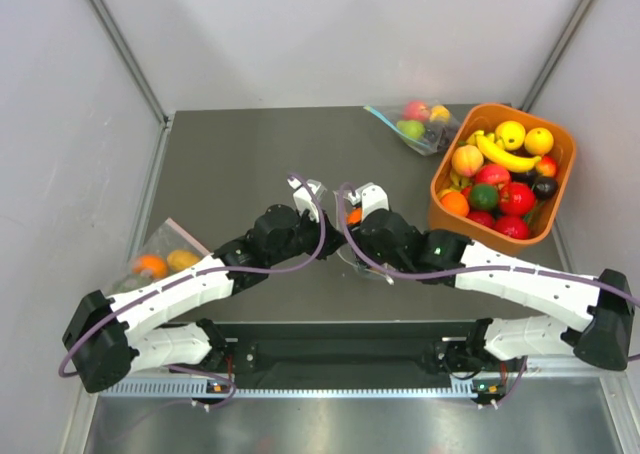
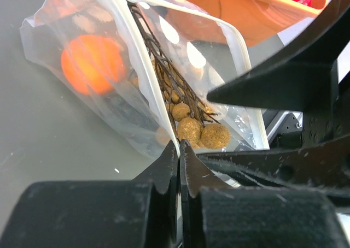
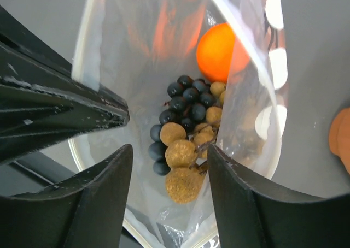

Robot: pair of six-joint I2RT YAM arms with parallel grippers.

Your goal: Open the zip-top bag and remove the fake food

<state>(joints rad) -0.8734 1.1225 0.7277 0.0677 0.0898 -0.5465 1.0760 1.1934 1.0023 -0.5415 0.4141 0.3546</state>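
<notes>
The zip-top bag [image 2: 136, 95], clear with white dots, lies between my two grippers at the table's middle. Its mouth is open in the right wrist view [image 3: 109, 68]. Inside are an orange ball [image 2: 92, 64], tan-brown berries [image 3: 183, 169] and dark grapes [image 3: 183, 103]. No banana shows in it. My left gripper [image 2: 179, 145] is shut on the bag's rim edge. My right gripper [image 3: 169, 152] is open at the bag's mouth, one finger on each side of the tan berries, not gripping them. In the top view the left gripper [image 1: 312, 196] and right gripper [image 1: 362, 202] nearly meet, hiding most of the bag.
An orange bin [image 1: 497, 109] full of toy fruit stands at the right, close behind the bag [image 2: 219, 7]. A clear bag with a blue strip [image 1: 415, 124] lies at the back. A clear bag with a pink edge [image 1: 165, 259] lies at the left by the left arm.
</notes>
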